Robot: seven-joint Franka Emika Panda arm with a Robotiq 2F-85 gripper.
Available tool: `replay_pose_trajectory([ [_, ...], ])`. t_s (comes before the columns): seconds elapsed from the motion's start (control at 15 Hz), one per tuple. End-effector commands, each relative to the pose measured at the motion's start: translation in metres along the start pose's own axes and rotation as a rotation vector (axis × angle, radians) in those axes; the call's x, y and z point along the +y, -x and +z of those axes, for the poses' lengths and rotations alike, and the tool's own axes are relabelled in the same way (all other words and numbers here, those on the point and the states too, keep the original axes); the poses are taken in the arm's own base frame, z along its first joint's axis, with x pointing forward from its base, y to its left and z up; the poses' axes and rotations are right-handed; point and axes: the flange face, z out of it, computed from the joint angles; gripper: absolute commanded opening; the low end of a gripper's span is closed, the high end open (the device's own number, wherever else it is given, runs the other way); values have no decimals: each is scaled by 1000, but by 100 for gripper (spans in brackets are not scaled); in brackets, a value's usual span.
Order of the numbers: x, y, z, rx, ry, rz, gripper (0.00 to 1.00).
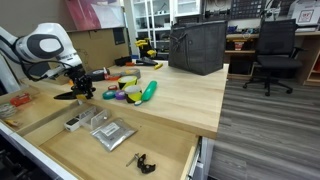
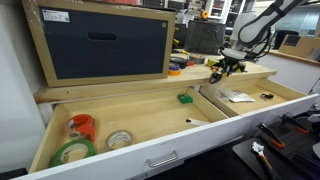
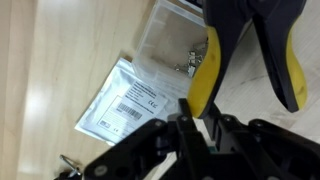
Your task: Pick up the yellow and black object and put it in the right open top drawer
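Note:
My gripper (image 3: 195,110) is shut on one yellow handle of the yellow and black object (image 3: 207,66). Its two yellow handles with black tips hang in front of the wrist camera. In both exterior views the gripper (image 1: 79,89) (image 2: 226,66) hovers at the table edge, above the right open top drawer (image 1: 160,135) (image 2: 285,91). In an exterior view the tool's dark end (image 1: 66,96) sticks out sideways from the fingers. The drawer's pale wood floor (image 3: 60,60) lies right below the tool in the wrist view.
The drawer holds a flat plastic packet (image 1: 111,132) (image 3: 135,100), a clear box of small parts (image 3: 180,45) and a small black clip (image 1: 143,160) (image 2: 266,96). Coloured tape rolls (image 1: 132,92) and a black box (image 1: 197,45) are on the tabletop. The narrower-looking neighbouring drawer (image 2: 140,120) holds tape rolls (image 2: 75,140).

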Motion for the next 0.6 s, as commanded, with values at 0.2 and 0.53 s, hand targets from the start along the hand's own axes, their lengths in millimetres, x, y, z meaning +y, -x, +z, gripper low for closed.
replay_pose_trajectory([
  [0.2, 27, 12, -33, -12, -21, -116, 5],
  [0.53, 66, 14, -21, -30, 46, -167, 5],
])
